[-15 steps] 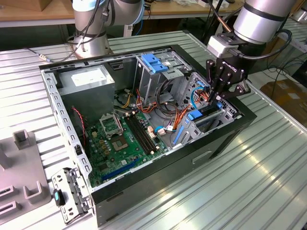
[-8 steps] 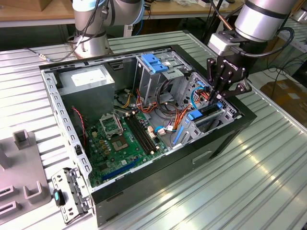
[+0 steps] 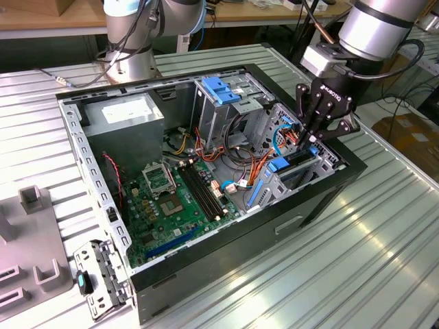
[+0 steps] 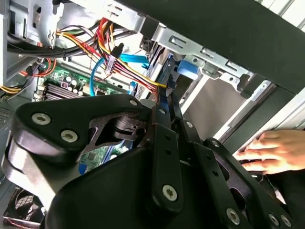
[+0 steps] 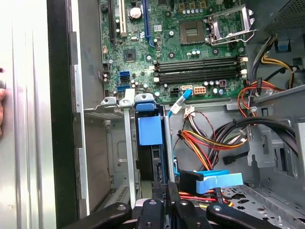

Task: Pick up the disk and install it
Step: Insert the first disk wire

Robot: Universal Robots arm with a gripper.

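Bright light from above w/ shiny glare on the ribbed table (image 3: 384, 233). Dark shadow inside the case (image 3: 312, 199). Close-up tool (image 4: 164, 102) looks blurry; a white washed-out strip fills one edge in the first wrist view.

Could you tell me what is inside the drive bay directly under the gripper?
Under the gripper, the blue-railed disk stands on edge in the bay of the computer case, between grey metal walls. Its lower part and connectors are hidden by the bay and the gripper's black fingers.
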